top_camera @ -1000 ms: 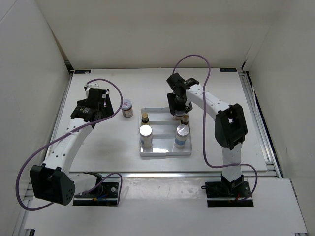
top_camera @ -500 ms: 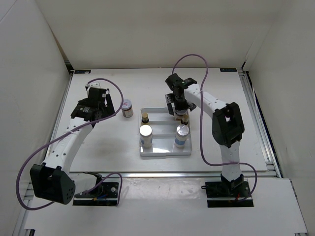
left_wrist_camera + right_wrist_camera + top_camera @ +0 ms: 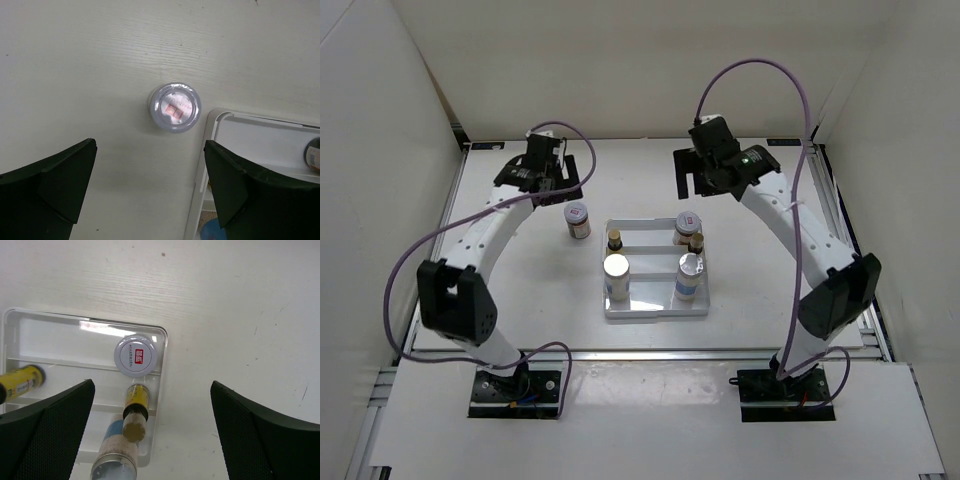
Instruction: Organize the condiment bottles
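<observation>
White tabletop (image 3: 520, 290) carries a white rectangular divided tray (image 3: 655, 313). The left gripper (image 3: 150, 185) is spread wide and empty above a squat white-lidded jar with a red mark (image 3: 175, 107), which stands just outside the tray's corner. The right gripper (image 3: 150, 430) gapes equally wide, also empty, over the second red-marked jar (image 3: 135, 355) in the tray's far right compartment. Its dark finger cuts off one slim yellow bottle (image 3: 22, 380).

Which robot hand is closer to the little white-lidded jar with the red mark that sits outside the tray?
Left. The left gripper hovers open almost above the small white-lidded jar. The right gripper is much farther away, past the opposite back corner of the white divided tray.
</observation>
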Motion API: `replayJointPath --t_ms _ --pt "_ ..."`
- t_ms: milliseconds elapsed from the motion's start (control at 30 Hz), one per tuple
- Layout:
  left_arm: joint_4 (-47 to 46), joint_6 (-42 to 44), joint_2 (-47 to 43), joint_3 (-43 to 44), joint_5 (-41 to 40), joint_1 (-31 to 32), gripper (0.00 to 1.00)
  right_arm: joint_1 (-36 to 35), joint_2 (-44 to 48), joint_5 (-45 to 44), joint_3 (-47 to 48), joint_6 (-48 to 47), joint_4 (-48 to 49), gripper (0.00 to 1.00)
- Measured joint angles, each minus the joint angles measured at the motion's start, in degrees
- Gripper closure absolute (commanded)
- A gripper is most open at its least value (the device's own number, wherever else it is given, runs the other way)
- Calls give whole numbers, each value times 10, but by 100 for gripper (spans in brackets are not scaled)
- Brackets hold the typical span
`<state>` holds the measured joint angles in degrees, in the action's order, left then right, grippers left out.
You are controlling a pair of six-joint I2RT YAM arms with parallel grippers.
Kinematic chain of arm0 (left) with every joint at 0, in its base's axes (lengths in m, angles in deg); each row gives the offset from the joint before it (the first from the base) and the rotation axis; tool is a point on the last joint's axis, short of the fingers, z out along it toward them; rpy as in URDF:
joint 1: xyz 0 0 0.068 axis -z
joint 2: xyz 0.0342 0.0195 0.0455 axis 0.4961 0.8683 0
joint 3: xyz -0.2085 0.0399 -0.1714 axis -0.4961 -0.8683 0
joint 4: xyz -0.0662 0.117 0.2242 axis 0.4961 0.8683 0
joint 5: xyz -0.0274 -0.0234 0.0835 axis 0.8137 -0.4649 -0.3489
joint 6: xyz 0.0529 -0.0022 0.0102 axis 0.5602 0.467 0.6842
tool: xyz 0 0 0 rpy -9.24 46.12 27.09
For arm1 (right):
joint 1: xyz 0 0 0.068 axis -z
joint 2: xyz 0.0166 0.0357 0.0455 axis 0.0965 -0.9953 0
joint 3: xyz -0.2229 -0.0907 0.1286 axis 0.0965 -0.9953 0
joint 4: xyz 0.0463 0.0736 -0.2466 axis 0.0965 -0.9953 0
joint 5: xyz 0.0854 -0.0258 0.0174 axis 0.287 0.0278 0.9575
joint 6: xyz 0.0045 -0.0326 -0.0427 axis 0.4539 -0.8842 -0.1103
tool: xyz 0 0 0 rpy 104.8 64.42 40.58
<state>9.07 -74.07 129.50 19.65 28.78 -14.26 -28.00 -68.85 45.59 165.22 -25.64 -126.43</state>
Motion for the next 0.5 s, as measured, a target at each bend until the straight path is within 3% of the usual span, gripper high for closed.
replayJointPath --t_ms 200,500 --pt "-9 4 110 25 34 7 0 0 51 13 -23 -4 8 0" --pt "-26 17 175 49 74 14 0 0 51 41 -70 -4 7 0"
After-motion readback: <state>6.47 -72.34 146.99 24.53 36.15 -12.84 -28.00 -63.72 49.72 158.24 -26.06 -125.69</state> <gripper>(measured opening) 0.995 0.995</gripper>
